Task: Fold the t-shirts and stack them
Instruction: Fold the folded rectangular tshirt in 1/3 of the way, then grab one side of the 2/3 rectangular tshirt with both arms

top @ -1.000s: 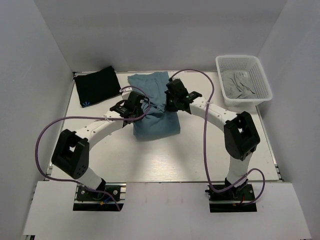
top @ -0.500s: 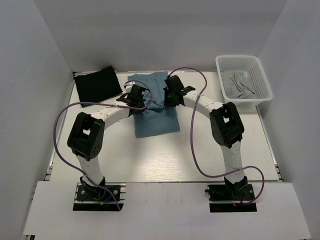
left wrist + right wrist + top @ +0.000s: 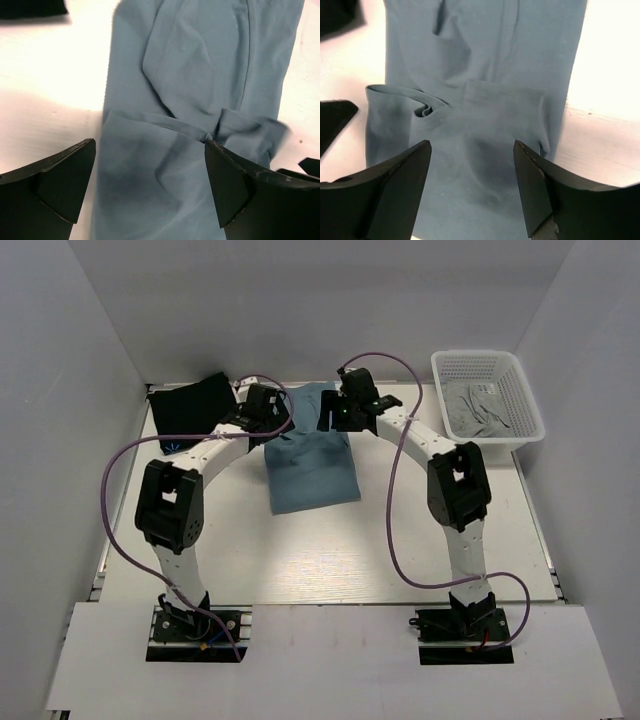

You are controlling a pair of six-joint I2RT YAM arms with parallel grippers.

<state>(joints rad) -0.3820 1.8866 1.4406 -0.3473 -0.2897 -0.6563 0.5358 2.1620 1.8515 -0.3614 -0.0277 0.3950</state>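
While both grippers hang over the far end of the teal-blue t-shirt [image 3: 312,468], the one container on the table [image 3: 330,550] is a white perforated basket [image 3: 497,441]. It stands to the right of that t-shirt in the top view, well apart from it.

Contents of the basket: crumpled grey cloth [image 3: 478,410], lying below the rim. A small pale patch on it is too small to read.

The teal-blue t-shirt lies at mid-table, folded to a long rectangle. Both wrist views show a loose fold bunched across it near its far end.

The black t-shirt [image 3: 192,410] lies folded to the left of the teal-blue one, near it but not touching. A tiny light-blue mark [image 3: 172,448] sits at its near-left corner and is not legible.

Left gripper [image 3: 150,150]: jaws wide apart, nothing between them, above the left side of the teal-blue t-shirt.

Right gripper [image 3: 472,150]: jaws apart, holding nothing, above its right side.
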